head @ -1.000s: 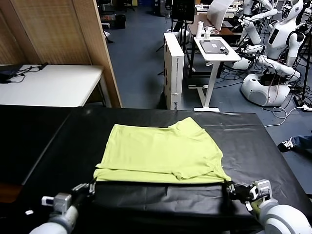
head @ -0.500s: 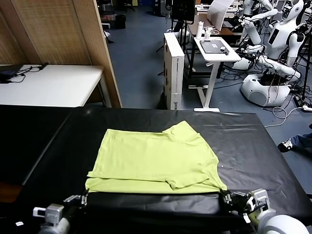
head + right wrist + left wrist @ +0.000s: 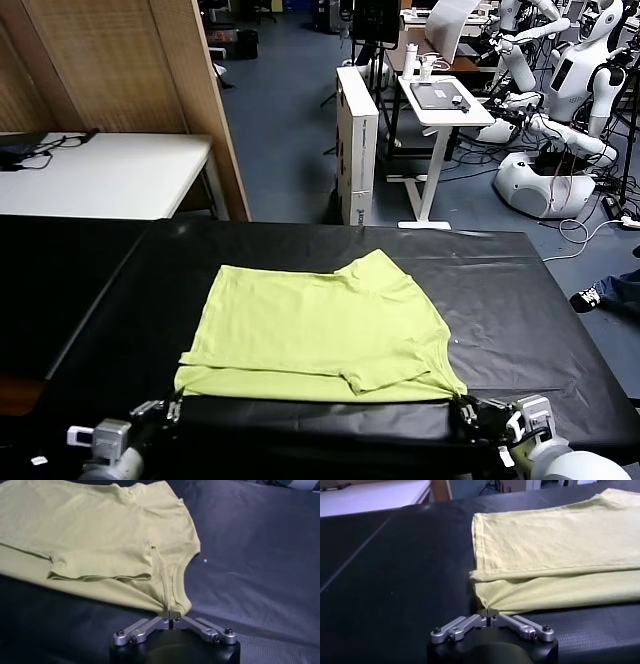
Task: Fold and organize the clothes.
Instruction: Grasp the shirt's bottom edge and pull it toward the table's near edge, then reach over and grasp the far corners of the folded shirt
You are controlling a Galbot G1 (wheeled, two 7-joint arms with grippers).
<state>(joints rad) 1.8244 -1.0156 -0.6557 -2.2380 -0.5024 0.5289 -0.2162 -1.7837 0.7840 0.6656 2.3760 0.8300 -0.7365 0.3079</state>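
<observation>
The lime yellow-green T-shirt (image 3: 315, 330) lies folded flat on the black table cloth (image 3: 520, 300), sleeves tucked in. My left gripper (image 3: 172, 408) is opening at the shirt's near left corner, seen in the left wrist view (image 3: 489, 615) with the fabric (image 3: 555, 545) stretching away. My right gripper (image 3: 462, 410) is opening at the near right corner, seen in the right wrist view (image 3: 170, 614) at the shirt's edge (image 3: 100, 535). Both grippers sit low at the table's front edge. No white print shows.
A white table (image 3: 100, 175) stands at the back left beside a wooden panel (image 3: 120, 70). A white box (image 3: 357, 140), a small desk (image 3: 440, 100) and other robots (image 3: 560, 110) stand beyond the table's far edge.
Both grippers have pulled the shirt's near edge toward the table's front; the whole shirt slid nearer. Little has moved in the last half second.
</observation>
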